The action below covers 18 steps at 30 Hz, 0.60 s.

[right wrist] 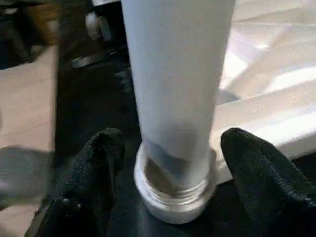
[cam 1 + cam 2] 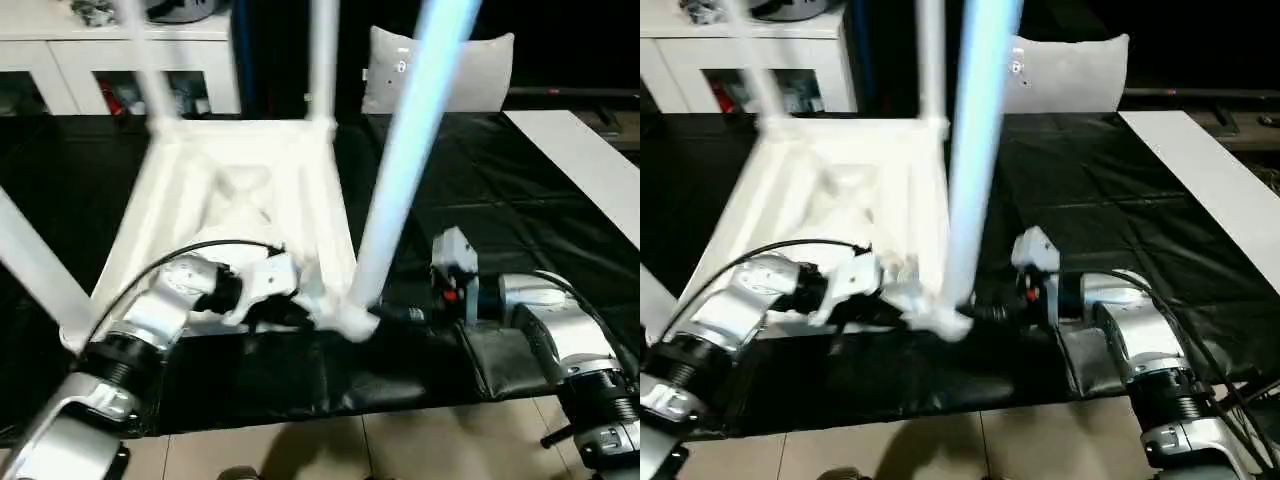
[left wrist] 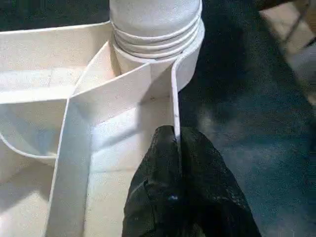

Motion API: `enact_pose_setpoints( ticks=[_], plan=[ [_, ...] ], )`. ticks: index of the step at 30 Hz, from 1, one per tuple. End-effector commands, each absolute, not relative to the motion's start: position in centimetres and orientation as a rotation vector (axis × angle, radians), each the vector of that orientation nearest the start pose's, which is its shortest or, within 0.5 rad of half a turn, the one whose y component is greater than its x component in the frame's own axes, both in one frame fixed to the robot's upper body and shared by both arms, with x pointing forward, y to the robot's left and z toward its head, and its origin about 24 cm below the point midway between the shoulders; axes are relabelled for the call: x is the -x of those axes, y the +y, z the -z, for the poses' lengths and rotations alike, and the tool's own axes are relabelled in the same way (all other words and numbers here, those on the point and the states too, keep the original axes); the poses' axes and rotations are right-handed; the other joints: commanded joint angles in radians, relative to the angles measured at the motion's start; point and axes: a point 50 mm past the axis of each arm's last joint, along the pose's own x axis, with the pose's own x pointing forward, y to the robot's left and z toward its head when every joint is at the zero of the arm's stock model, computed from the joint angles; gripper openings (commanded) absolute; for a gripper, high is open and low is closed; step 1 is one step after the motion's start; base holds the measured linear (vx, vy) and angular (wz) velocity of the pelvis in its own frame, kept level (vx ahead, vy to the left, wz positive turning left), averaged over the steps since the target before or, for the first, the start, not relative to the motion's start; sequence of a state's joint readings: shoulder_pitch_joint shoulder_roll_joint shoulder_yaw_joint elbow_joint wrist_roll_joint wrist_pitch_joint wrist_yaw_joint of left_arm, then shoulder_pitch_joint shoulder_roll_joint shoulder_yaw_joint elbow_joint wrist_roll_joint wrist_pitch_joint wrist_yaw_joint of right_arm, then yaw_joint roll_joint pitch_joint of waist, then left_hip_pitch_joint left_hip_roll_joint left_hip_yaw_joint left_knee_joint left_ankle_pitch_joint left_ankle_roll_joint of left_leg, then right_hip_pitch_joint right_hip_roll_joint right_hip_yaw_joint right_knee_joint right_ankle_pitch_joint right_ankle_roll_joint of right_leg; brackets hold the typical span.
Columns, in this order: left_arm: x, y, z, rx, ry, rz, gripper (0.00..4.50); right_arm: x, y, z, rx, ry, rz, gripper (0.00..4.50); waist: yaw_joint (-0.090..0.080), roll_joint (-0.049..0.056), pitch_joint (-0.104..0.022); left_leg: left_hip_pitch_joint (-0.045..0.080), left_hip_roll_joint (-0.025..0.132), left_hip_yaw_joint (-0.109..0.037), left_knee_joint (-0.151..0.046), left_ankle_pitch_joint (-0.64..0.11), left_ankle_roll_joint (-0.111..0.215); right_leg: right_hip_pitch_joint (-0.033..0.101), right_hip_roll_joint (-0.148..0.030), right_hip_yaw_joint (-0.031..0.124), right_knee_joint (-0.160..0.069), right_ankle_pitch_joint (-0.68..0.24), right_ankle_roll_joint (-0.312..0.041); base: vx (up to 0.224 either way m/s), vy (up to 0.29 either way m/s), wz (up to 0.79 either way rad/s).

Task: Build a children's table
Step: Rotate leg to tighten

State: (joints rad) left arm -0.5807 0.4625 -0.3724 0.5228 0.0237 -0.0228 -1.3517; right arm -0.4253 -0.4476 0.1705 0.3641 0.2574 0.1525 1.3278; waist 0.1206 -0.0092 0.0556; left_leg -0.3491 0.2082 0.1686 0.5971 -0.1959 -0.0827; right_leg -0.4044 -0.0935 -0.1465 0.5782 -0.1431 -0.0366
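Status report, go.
Left gripper shut on tabletop rim. Right gripper open around near leg, socketed. No obstruction seen.

1. The carrying surface is a desk (image 2: 520, 215) covered by a black, wrinkled sheet that reaches its near edge.
2. Lying directly on the sheet is the white tabletop (image 2: 235, 215), upside down, ribbed underside facing up, near the middle-left of the desk.
3. White tube legs stand in its corner sockets; the near-right leg (image 2: 405, 170) rises from the corner nearest the desk's front edge.
4. A white panel (image 2: 590, 165) lies flat along the desk's right side, well apart from the tabletop.
5. Beyond the near edge is a light tiled floor (image 2: 330, 450).
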Motion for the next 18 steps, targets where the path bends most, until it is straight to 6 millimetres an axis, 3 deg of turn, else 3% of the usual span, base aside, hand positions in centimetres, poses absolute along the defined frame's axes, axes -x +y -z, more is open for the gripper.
enact_pose_setpoints(
  ticks=[1, 12, 18],
  plan=[
    [-29.8, 12.9, -6.0, -0.627, 0.43, 1.651, 0.0, -28.7, -15.8, -6.8, 0.121, 0.287, -1.431, 3.03, -0.001, -0.003, -0.073, 0.007, 0.036, -0.002, -0.072, -0.199, 0.049, 0.057, -0.07, 0.065, -0.067, -0.358, -0.14, 0.0, 0.0, 0.0],
    [-29.7, 13.0, -5.8, -0.658, 0.433, 1.671, 0.0, -28.7, -14.6, -6.3, 0.034, 0.31, -1.486, 2.04, 0.009, -0.005, -0.074, 0.006, 0.035, -0.002, -0.072, -0.183, 0.042, 0.058, -0.07, 0.065, -0.065, -0.368, -0.128, 0.0, 0.0, 0.0],
    [-29.9, 13.3, -5.7, -0.644, 0.431, 1.62, 0.0, -28.4, -14.2, -6.2, -0.024, 0.307, -1.472, 1.95, 0.012, -0.005, -0.074, 0.005, 0.035, -0.002, -0.072, -0.181, 0.035, 0.058, -0.071, 0.064, -0.067, -0.38, -0.115, 0.0, 0.0, 0.0]
  ],
)
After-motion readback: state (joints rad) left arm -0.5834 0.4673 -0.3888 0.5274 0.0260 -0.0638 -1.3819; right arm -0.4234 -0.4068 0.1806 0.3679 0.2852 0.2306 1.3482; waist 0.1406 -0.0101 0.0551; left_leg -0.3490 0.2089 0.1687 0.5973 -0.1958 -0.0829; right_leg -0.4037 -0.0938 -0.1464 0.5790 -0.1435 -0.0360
